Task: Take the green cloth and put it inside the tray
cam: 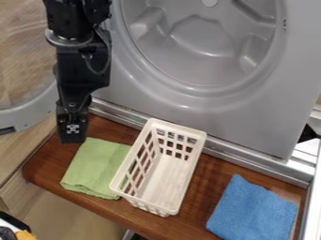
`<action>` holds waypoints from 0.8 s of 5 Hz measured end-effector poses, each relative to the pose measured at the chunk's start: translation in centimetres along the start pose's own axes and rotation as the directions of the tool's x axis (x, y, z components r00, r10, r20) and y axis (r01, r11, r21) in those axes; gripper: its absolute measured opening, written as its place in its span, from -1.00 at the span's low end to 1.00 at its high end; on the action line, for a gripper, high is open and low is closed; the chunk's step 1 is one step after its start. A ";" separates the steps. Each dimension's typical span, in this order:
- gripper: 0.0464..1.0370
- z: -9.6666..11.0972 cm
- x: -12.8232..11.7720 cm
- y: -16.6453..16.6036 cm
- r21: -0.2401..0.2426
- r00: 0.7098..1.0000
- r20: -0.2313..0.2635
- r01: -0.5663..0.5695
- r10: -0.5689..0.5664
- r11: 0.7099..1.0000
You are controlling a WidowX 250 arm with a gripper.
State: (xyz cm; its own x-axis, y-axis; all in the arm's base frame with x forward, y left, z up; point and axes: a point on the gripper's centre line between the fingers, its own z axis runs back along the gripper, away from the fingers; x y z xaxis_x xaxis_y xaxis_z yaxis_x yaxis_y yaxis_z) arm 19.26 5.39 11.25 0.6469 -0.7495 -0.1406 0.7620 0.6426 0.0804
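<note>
The black gripper (73, 136) hangs at the left, over the back left part of the brown board, just behind the upper left corner of the green cloth; whether its fingers are apart cannot be made out. The green cloth (95, 167) lies folded flat on the board, left of the tray. A white plastic tray (191, 177) with slotted basket walls stands in the middle of the board, its left wall beside the cloth's right edge. Its inside holds nothing that I can see.
A folded blue cloth (252, 211) lies at the right of the wooden board (134, 220). Behind stands a grey machine front (251, 108) with a round opening, and its round door (28, 110) is swung out at the left. A metal rail (251, 166) runs along the board's back edge.
</note>
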 end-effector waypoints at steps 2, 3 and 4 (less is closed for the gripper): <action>0.93 -2.6 -0.5 0.8 -0.069 0.999 -0.041 -0.014 0.011 0.997; 0.93 -3.9 -0.4 2.6 -0.007 0.999 0.014 0.043 -0.043 0.999; 0.93 -5.9 0.7 3.9 0.107 0.993 0.053 0.101 -0.107 0.989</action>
State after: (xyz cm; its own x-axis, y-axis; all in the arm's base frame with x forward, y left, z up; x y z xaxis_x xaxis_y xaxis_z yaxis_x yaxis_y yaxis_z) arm 22.48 8.33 5.67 0.5623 -0.8214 -0.0957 0.8222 0.5429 0.1710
